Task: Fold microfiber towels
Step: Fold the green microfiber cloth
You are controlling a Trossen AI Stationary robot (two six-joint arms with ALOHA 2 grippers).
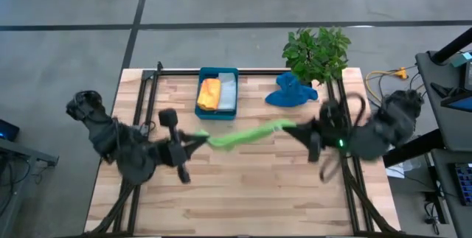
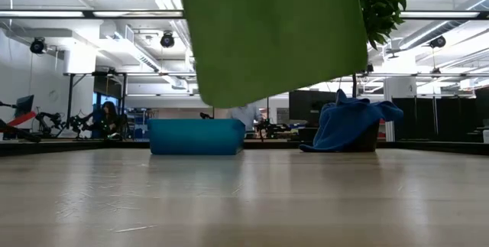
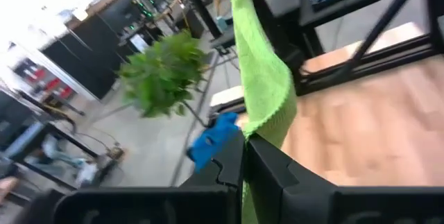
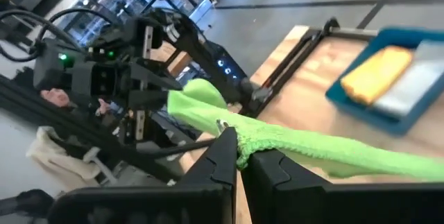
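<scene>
Overhead, the left tool (image 1: 200,141) and right tool (image 1: 289,127) each pinch an end of the green towel (image 1: 243,135), stretched above the table's (image 1: 251,194) middle. From table level it hangs clear of the wood. Orange towel (image 1: 209,93) and grey towel (image 1: 227,92) lie in the tray (image 1: 217,113) at the far edge, blue towel (image 1: 291,92) beside.

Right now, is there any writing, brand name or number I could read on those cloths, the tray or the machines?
None can be read.
Lime green towel: plain, its small white label too blurred to read.
Blue towel: plain.
Teal tray: no marking visible.
Both arms: no legible lettering.
Room beyond the table: any signs or screens there are too small and blurred to read.
</scene>
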